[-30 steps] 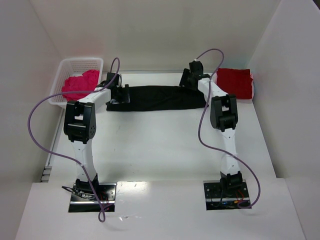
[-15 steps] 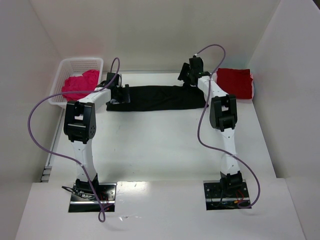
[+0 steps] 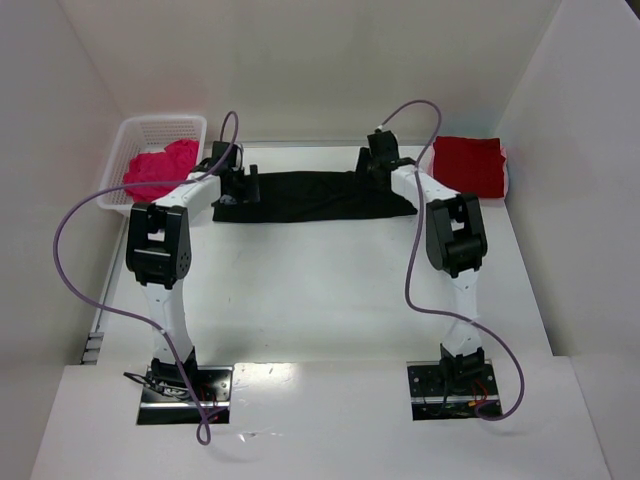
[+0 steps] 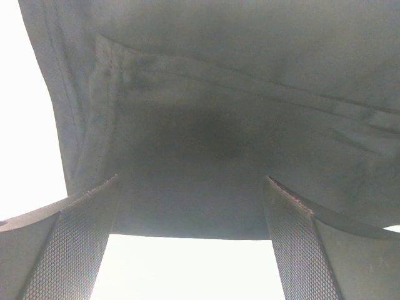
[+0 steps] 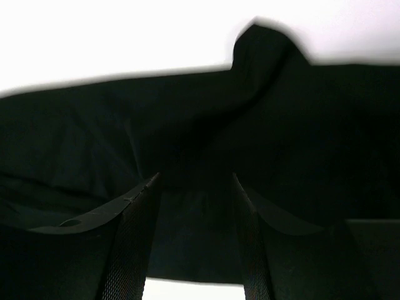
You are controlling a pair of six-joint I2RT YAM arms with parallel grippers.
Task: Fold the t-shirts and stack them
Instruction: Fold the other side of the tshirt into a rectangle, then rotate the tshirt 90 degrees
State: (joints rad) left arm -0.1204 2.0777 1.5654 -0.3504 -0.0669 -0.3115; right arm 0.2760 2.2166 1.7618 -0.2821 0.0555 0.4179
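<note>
Black t-shirt [image 3: 320,195] lies as a long folded strip across the far side of the surface [image 3: 320,290]. Left hand [image 4: 190,187] is at its left end, spread wide, fingers either side of the cloth edge, not pinching it. Right hand [image 5: 195,178] is at the right end, roughly half open over the fabric, no clear grip. Dark red t-shirt [image 3: 470,165] lies folded far right. Magenta t-shirt [image 3: 160,165] is bunched in the white basket [image 3: 165,125].

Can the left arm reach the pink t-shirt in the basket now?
Probably yes: the left gripper is open at the left end of the black t-shirt, and the pink t-shirt lies uncovered in the basket right beside it.
</note>
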